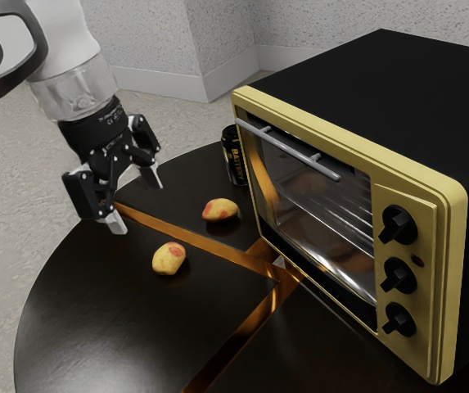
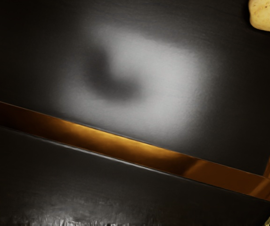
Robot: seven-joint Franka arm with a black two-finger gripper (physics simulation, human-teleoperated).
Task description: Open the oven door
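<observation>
Round dark bench (image 1: 95, 311), pale room; oven door (image 1: 295, 214) shut, tool (image 1: 136, 199) wide and empty

Background: speckled light walls (image 1: 148, 37) with a white baseboard (image 1: 164, 84), mottled grey floor (image 1: 5, 196). The bench top is dark and glossy, crossed by copper-orange strips (image 1: 191, 237) that meet near the oven (image 1: 381, 74).

Other items: two yellow fruits with red patches lie on the bench between tool and oven, as seen in the exterior view. The nearer fruit (image 1: 169, 259) and the farther fruit (image 1: 220, 210) lie apart, on opposite sides of a strip. A black can (image 1: 233, 155) with gold lettering stands upright just beside the oven, near one end of its front. Wrist view: a fruit at one corner (which of the two, cannot tell), a strip crossing the bench, and a soft dark shadow within a pale sheen.

Tool: fingers well apart, pointing down above the bench. Empty; clear of the fruits and well apart from the door.

Oven: on the bench at the exterior view's right. Black casing, yellow front frame (image 1: 451, 286). The door sits closed within the frame; a silver bar handle (image 1: 295, 150) runs along its upper part. Metal rack bars are visible through the glass. Three black knobs (image 1: 399, 277) are stacked in a column beside the door.
</observation>
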